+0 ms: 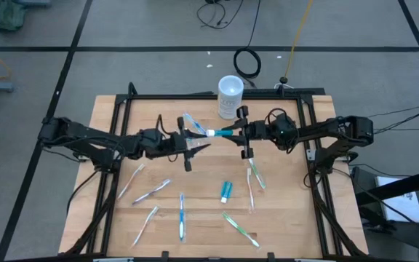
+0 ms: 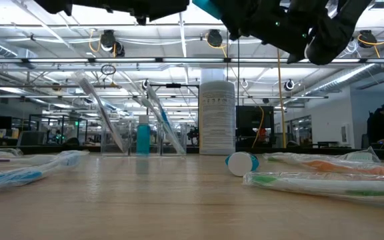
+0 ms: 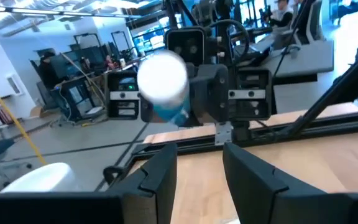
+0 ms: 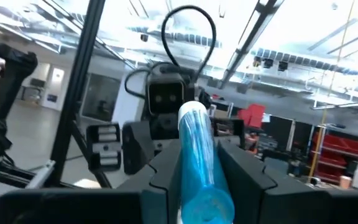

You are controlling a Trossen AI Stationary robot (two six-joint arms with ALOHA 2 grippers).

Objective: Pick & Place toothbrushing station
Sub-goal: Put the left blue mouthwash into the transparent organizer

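- Right hand [image 1: 233,132] clamped on a blue tube [image 4: 199,163], raised mid-bench.
- Left hand [image 1: 204,145] facing it, fingers [image 3: 157,175] apart, empty.
- Clear tray [image 1: 192,124], apparently, at twelve o'clock, beside white cup [image 1: 229,97].

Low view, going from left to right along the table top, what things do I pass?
blue toothbrush → toothbrushing station → white cup → small tube lying end-on → green toothbrush
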